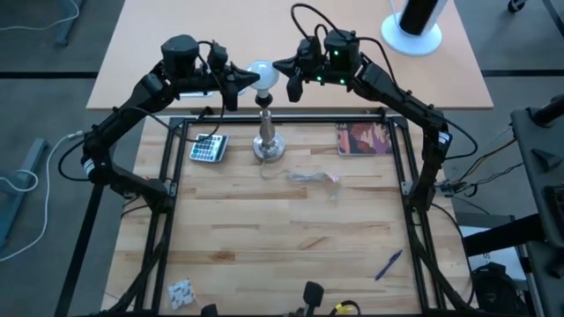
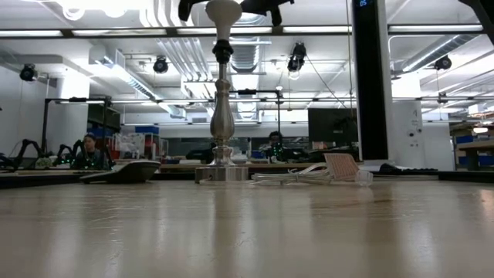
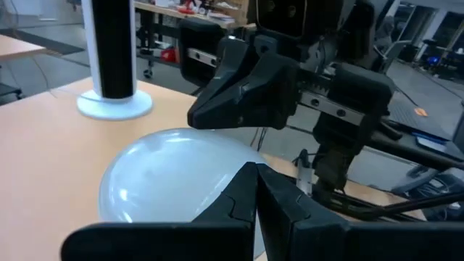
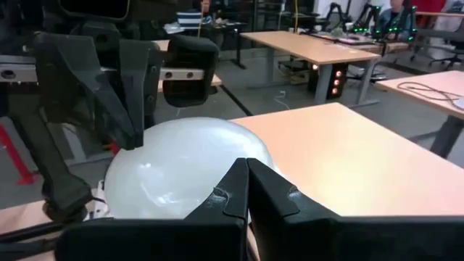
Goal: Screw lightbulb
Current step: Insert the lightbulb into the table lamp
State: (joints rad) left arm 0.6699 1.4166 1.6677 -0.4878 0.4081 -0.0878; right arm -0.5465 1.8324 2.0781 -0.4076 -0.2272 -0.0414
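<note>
White frosted lightbulb (image 1: 262, 76) atop silver stand (image 1: 268, 141) at table's far edge | left gripper (image 1: 250, 81), right gripper (image 1: 280, 65) flank it — both closed, empty | calculator (image 1: 208, 147) beside stand

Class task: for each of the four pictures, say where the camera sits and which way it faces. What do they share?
High: overhead, facing down; both arms, left tool, right tool.
Low: table height, facing level; lamp stand, room behind.
Left wrist: past its shut fingers toward the right tool.
Right wrist: past its shut fingers toward the left tool.
Shared: the lightbulb, in all four.
</note>
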